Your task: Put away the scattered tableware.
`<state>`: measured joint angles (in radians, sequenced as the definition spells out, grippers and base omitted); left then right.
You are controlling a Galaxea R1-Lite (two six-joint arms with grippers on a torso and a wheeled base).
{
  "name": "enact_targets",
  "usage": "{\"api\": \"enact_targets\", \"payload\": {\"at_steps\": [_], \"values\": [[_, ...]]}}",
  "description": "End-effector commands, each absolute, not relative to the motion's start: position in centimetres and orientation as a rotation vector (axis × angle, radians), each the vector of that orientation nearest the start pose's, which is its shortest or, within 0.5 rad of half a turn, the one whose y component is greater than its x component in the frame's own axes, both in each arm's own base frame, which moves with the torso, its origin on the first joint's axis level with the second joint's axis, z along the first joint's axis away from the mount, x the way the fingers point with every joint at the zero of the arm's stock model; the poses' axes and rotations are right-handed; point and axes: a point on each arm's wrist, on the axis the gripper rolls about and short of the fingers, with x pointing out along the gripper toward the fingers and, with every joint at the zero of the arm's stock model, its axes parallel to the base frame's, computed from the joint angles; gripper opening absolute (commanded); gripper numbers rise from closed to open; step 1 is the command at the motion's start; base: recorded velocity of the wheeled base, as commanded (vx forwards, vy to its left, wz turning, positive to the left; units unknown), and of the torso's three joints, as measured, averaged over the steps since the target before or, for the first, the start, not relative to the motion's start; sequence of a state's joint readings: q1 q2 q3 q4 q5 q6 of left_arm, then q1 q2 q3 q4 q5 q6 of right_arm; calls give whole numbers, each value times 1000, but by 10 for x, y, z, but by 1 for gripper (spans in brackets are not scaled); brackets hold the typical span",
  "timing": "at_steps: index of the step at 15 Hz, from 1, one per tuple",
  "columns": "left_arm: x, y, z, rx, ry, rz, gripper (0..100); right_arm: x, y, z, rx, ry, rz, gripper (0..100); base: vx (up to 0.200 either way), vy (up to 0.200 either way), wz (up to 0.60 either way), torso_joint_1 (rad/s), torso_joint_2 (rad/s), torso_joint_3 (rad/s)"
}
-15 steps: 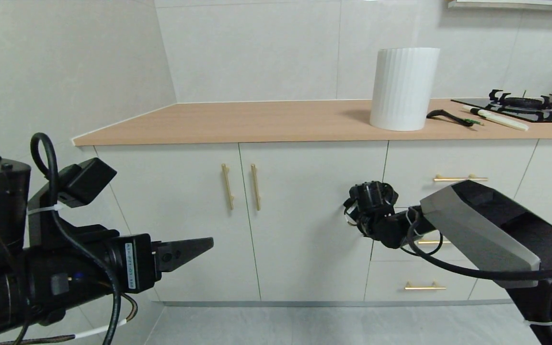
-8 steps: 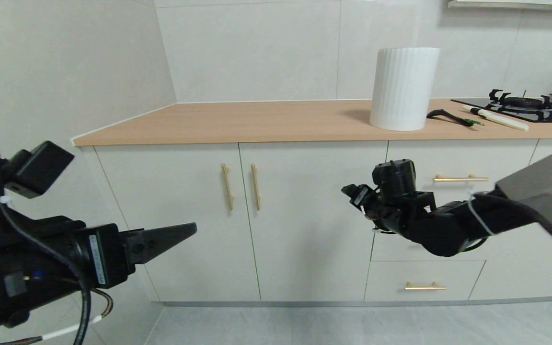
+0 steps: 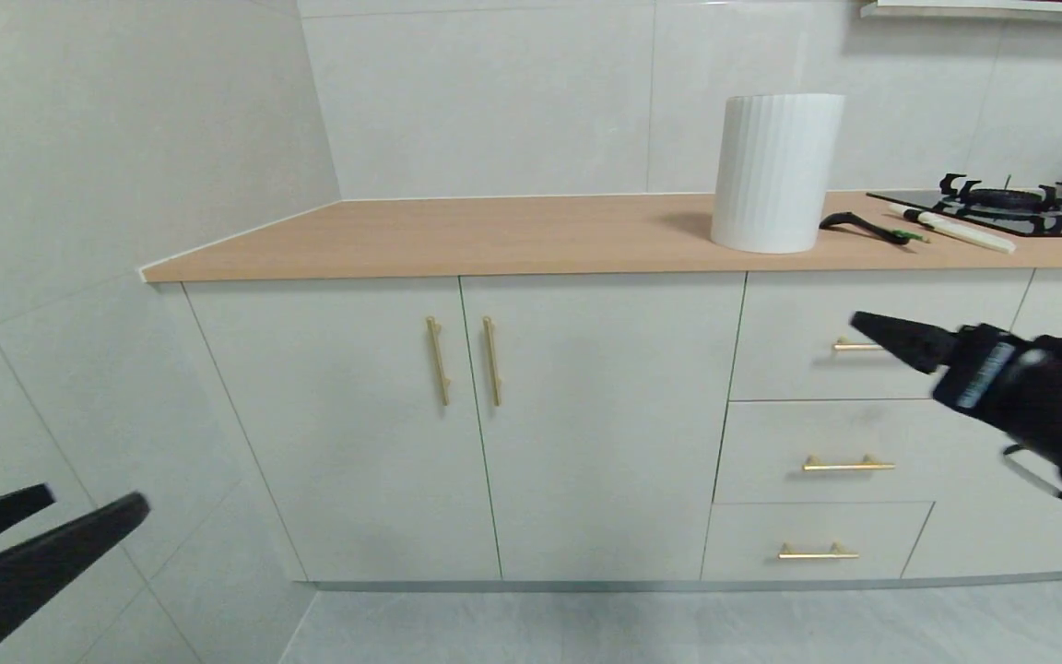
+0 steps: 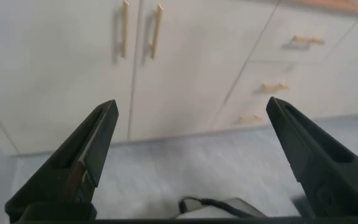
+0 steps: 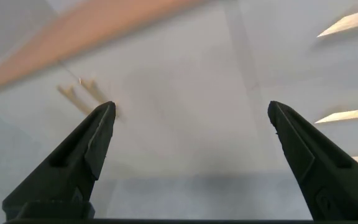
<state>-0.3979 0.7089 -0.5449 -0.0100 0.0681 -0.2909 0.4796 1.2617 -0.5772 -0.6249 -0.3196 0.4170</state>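
Observation:
On the wooden countertop (image 3: 494, 235) stands a tall white ribbed container (image 3: 777, 171). Beside it lie a black-handled utensil (image 3: 863, 224) and a long white-handled utensil (image 3: 960, 230), close to the stove. My left gripper (image 3: 98, 500) is low at the near left, well below the counter; its own wrist view shows the left gripper (image 4: 191, 106) open and empty over the floor. My right gripper (image 3: 872, 327) hangs in front of the top drawer at the right; its wrist view shows the right gripper (image 5: 191, 107) open with nothing between its fingers, facing the cabinet fronts.
A gas stove (image 3: 1010, 198) sits at the counter's far right. Below the counter are two cabinet doors with gold handles (image 3: 439, 360) and three drawers (image 3: 849, 464). A tiled wall closes the left side. Grey floor (image 3: 586, 627) lies in front.
My left arm has pulled back to the left. My right arm has swung right, from before the cabinet door to the drawers, its gripper now pointing left.

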Motion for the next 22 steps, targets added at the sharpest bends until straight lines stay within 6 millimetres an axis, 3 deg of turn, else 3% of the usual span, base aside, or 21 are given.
{"api": "enact_targets", "payload": {"at_steps": [1, 3, 6, 11, 13, 15, 19, 22], "values": [[-6, 4, 205, -256, 38, -282, 100, 62, 16, 226, 254, -165, 48, 100, 0, 0, 0, 0, 0, 0], [-32, 11, 189, -183, -27, -231, 100, 6, -6, 211, 151, -208, -41, 100, 0, 0, 0, 0, 0, 0], [-58, 13, 183, -147, -165, -144, 100, -49, -15, 172, 93, -228, -145, 100, 0, 0, 0, 0, 0, 0], [-55, 8, 169, -84, -151, 105, 100, -51, -8, 151, 97, -173, -346, 100, 0, 0, 0, 0, 0, 0], [-61, 3, 149, -34, -175, 146, 100, -49, -7, 142, 88, -159, -355, 100, 0, 0, 0, 0, 0, 0], [-50, 4, 130, -16, -108, 228, 100, -49, -7, 132, 86, -155, -340, 100, 0, 0, 0, 0, 0, 0], [-27, 5, 85, 31, -19, 227, 100, -25, -6, 84, 57, -53, -298, 100, 0, 0, 0, 0, 0, 0], [-23, 3, 80, 48, -36, 157, 100, -23, -4, 79, 38, -38, -177, 100, 0, 0, 0, 0, 0, 0]]}}
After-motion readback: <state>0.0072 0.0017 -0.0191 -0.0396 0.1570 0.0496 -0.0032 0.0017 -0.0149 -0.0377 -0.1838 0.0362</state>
